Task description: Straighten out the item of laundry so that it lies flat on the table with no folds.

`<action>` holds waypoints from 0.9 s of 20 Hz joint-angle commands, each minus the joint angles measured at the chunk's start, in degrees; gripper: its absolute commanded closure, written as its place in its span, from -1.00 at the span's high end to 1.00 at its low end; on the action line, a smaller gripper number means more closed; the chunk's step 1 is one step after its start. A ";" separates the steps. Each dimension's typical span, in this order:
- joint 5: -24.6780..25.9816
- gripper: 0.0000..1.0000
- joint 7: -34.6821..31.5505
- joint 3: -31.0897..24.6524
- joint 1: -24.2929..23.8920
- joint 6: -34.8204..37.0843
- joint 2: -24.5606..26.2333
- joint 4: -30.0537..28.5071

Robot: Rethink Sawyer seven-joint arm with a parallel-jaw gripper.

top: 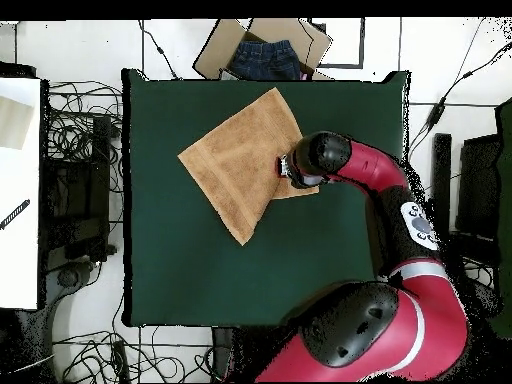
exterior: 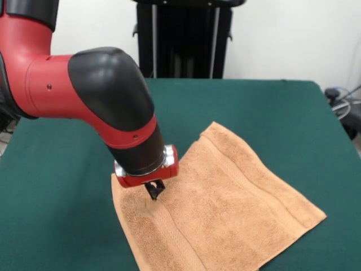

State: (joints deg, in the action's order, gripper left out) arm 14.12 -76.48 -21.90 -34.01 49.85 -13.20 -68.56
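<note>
The light orange-tan towel [exterior: 225, 197] lies spread on the dark green table [exterior: 271, 107], turned like a diamond, with border bands showing along its edges. In the overhead view the towel [top: 235, 160] sits in the table's [top: 200, 270] upper half. My gripper [exterior: 155, 192] points down at a slight tilt onto the towel near its left corner, and its tips are pinched together on the cloth. A small ridge in the cloth runs from the tips towards the near edge. In the overhead view the gripper [top: 284, 166] is at the towel's right part, and the corner there shows just below my arm.
A cardboard box with blue jeans [top: 265, 50] lies just beyond the table's top edge in the overhead view. Cables [top: 75, 120] and equipment stand off the table's left side. The black pedestal [exterior: 180, 39] stands behind the table.
</note>
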 commanded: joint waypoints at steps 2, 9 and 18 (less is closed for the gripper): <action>10.37 -1.00 6.40 4.51 -4.66 -7.83 5.15 -8.73; 9.85 -1.00 2.96 5.00 -5.26 -8.69 2.25 -14.92; 9.06 -1.00 -2.64 6.44 -4.54 -11.78 -2.32 -23.48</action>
State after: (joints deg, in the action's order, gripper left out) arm 15.76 -76.48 -22.13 -37.99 39.61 -17.09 -79.05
